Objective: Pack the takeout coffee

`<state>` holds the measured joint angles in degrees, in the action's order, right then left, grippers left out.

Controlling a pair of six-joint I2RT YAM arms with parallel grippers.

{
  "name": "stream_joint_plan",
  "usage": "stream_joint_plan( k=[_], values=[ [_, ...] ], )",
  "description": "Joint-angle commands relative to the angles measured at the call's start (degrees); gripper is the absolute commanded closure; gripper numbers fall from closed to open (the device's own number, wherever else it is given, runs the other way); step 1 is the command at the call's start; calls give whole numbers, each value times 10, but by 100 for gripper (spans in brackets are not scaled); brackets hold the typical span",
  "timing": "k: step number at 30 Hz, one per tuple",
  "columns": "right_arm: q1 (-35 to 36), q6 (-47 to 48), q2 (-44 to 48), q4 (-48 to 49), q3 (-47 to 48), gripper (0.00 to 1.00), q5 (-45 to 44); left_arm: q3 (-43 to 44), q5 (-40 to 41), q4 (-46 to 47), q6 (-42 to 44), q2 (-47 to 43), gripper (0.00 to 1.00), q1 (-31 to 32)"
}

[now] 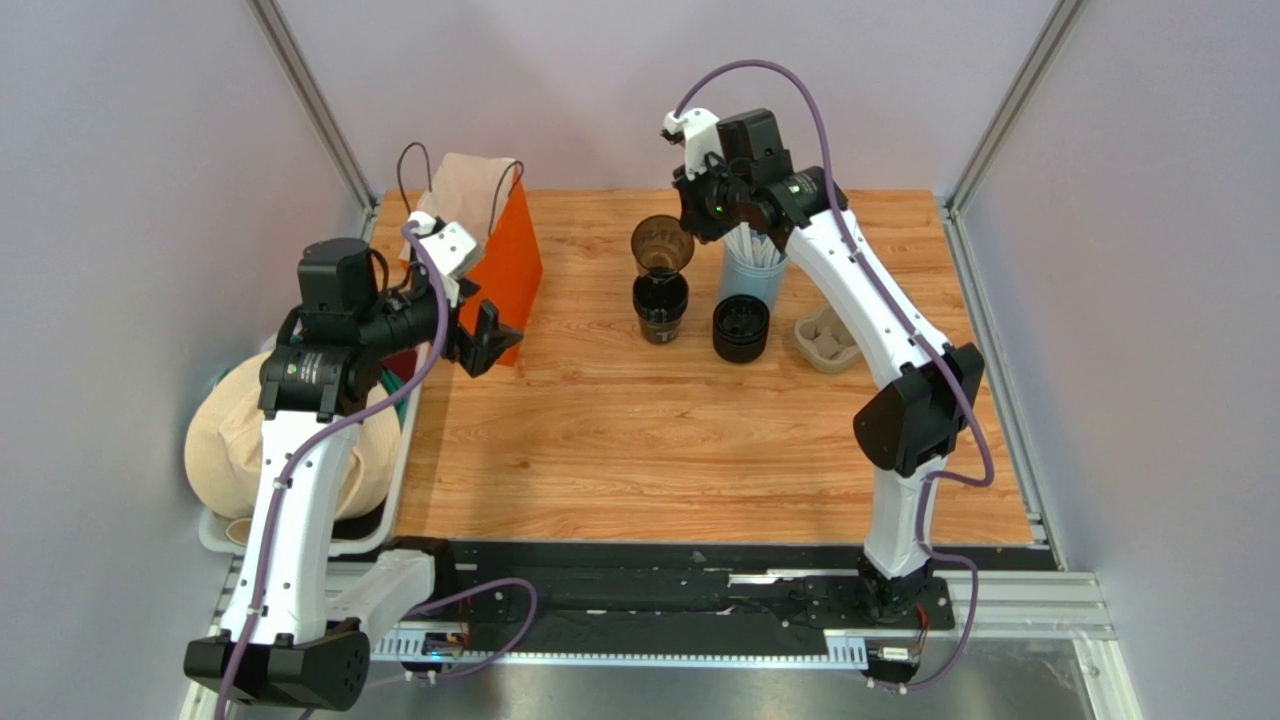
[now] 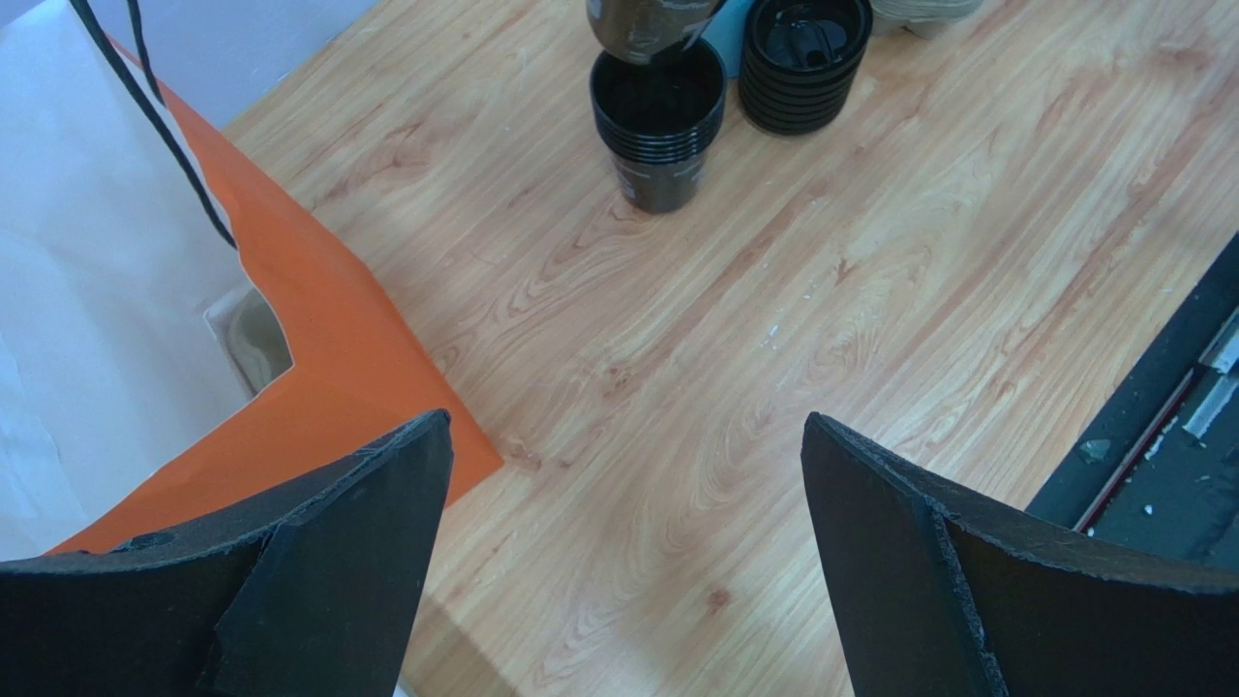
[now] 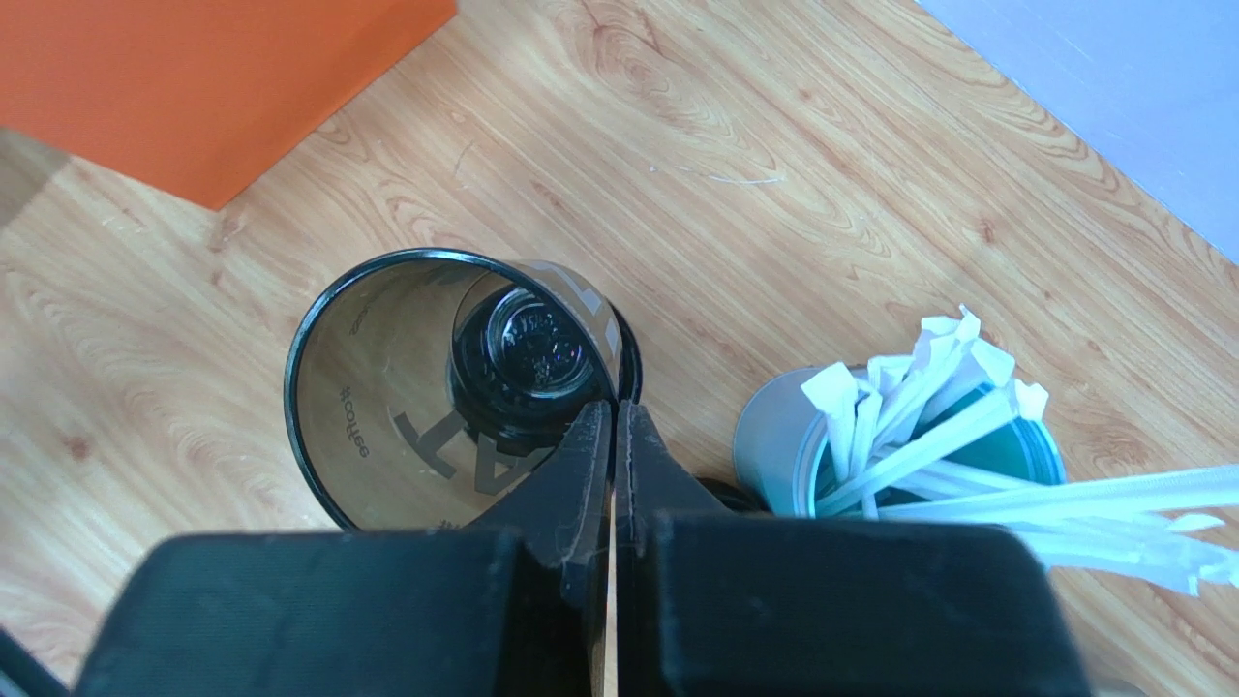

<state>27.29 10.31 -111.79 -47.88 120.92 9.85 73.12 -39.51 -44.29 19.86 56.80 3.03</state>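
The takeout coffee cup [image 3: 393, 436], dark, see-through and brownish inside, hangs tilted with its mouth open just above a stack of the same dark cups [image 1: 660, 308]. My right gripper [image 3: 612, 424] is shut on its rim, pinching the wall on the near right side. In the top view the held cup [image 1: 661, 243] is at the back centre, with the right gripper [image 1: 688, 225] beside it. My left gripper [image 2: 626, 479] stands open over bare wood next to the orange paper bag [image 2: 335, 349], with nothing between its fingers. In the left wrist view the cup stack [image 2: 658, 124] lies ahead of that gripper.
A stack of black lids [image 1: 739, 327] stands right of the cup stack. Behind it is a pale blue cup of white straws [image 3: 931, 421]. The moulded cardboard tray [image 1: 825, 341] lies further right. The open orange bag [image 1: 504, 263] stands back left. A beige brimmed hat lies in a bin off the table's left edge.
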Motion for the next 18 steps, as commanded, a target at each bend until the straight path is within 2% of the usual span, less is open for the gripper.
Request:
stream_joint_plan(
  k=[1, 4, 10, 13, 18],
  values=[
    [0, 2, 53, -39, 36, 100, 31, 4, -15, 15, -2, 1, 1, 2],
    [0, 7, 83, -64, 28, 100, 60, 5, -13, 15, -3, 2, 1, 2],
    [7, 32, 172, -85, -62, 100, 117, 5, -9, 15, -3, 1, 1, 2],
    [32, 65, 232, -74, -151, 100, 123, 4, -7, 16, -3, -1, 1, 2],
    [55, 97, 280, -31, -287, 100, 128, 3, -8, 17, -3, -2, 1, 2]
  ],
)
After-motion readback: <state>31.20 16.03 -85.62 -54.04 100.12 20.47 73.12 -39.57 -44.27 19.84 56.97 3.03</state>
